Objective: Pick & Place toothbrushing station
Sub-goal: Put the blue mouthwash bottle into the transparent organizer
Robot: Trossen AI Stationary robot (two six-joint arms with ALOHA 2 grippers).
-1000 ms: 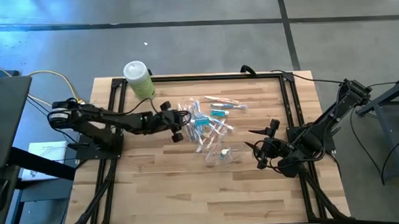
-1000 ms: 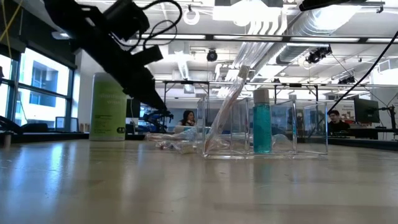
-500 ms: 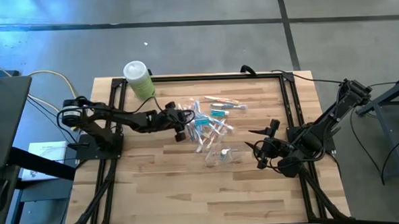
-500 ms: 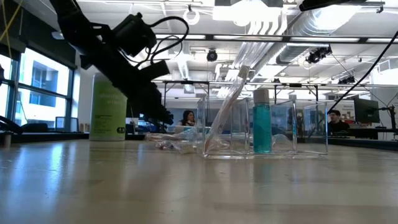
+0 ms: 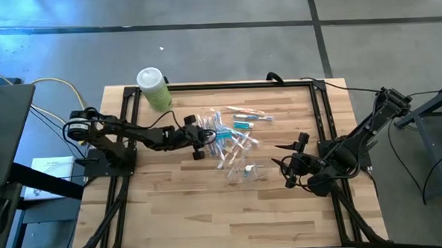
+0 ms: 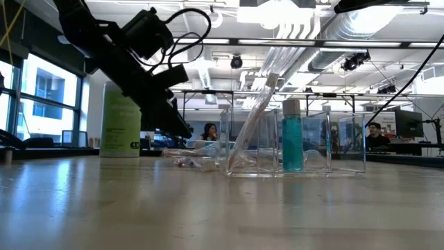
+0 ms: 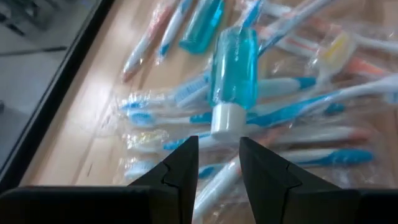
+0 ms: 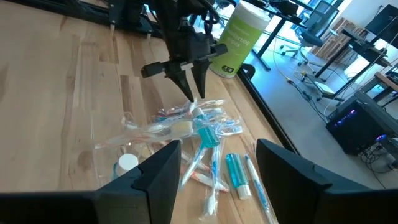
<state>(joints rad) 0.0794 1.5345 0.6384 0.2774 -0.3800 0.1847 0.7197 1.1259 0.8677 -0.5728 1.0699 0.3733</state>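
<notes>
Above a wooden table, the left gripper reaches into the edge of a heap of wrapped toothbrushes near the table's middle, its fingers a little apart and holding nothing, their tips just short of a small teal bottle with a white cap lying among the brushes. The teal, orange and white brushes lie loose and crossed over one another, some in clear wrappers. A see-through plastic holder stands on the table close to the pile, with one brush leaning in it beside an upright teal bottle. The right gripper waits at the table's right edge, well apart from the heap, its fingers spread and empty. A light-green bottle stands at the far left corner
</notes>
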